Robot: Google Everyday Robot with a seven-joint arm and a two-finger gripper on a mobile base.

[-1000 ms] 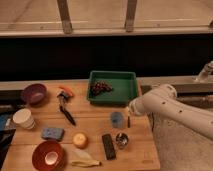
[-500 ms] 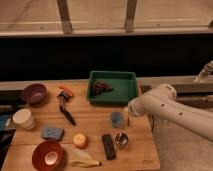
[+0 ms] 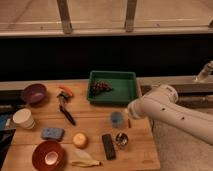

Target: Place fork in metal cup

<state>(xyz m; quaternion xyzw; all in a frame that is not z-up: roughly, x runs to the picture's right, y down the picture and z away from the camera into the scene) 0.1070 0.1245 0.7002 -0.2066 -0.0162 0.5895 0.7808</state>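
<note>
The metal cup (image 3: 121, 139) stands shiny and upright near the front of the wooden table, right of the black remote (image 3: 108, 146). My gripper (image 3: 130, 114) is at the end of the white arm that comes in from the right. It hovers just right of the blue cup (image 3: 117, 119) and behind the metal cup. A thin short sliver, likely the fork (image 3: 129, 123), hangs straight down under the gripper. I cannot tell whether it is gripped.
A green tray (image 3: 125, 86) holding grapes (image 3: 100, 88) sits at the back. A black-handled utensil (image 3: 65, 112), purple bowl (image 3: 34, 93), white cup (image 3: 23, 119), blue sponge (image 3: 52, 133), orange fruit (image 3: 80, 140), red bowl (image 3: 48, 155) and banana (image 3: 85, 161) fill the left side.
The arm's end has barely shifted, rising slightly beside the blue cup. Nothing on the table has moved.
</note>
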